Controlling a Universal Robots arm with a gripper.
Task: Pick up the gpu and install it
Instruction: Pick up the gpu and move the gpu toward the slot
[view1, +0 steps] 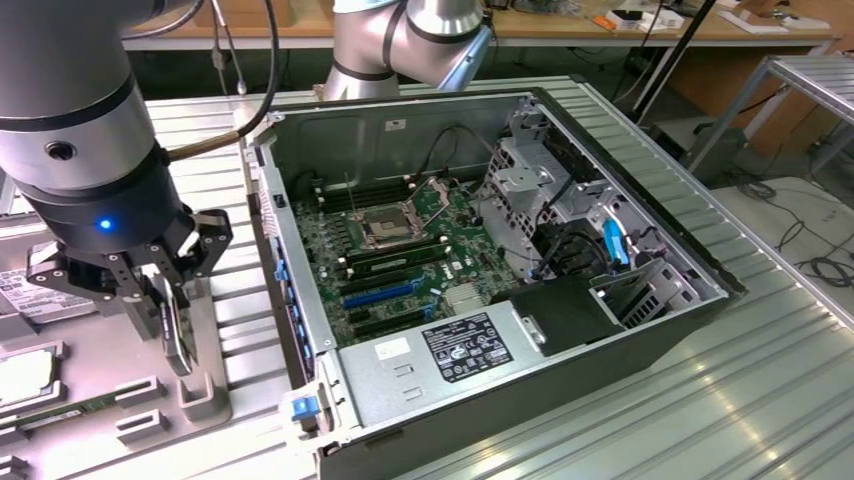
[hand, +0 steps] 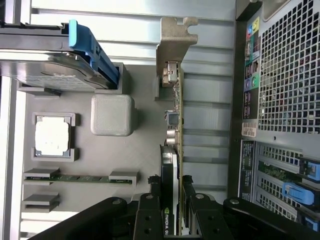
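"One thing first: where is the gpu (hand: 176, 100) against the pincer (hand: 171, 181)?"

"Right inside it. The two black fingers (hand: 149, 210) are pressed against either face of the card, pinching it near the end away from its silver bracket (hand: 172, 45)."

"And where does the card stand?"

"Upright on its thin edge over the grey tray (hand: 150, 150), at the exterior view's left of the open computer case (view1: 641, 190). Whether its lower edge rests in the tray's slot or hangs just clear, I cannot tell."

"What else does the tray hold?"

"A hard drive (hand: 45, 75) in a blue carrier (hand: 92, 50) lies near the bracket end. A square processor chip (hand: 52, 137) sits in its own pocket, and a narrow green memory stick (hand: 80, 177) lies in a slot beside that. A plain grey block (hand: 112, 115) stands between the chip and the card."

"And the case?"

"It lies on its side with the lid off. Inside are the motherboard (view1: 441, 250), its processor socket (view1: 387, 228), a blue slot among black ones and a labelled power supply (view1: 454, 345) at the near corner."
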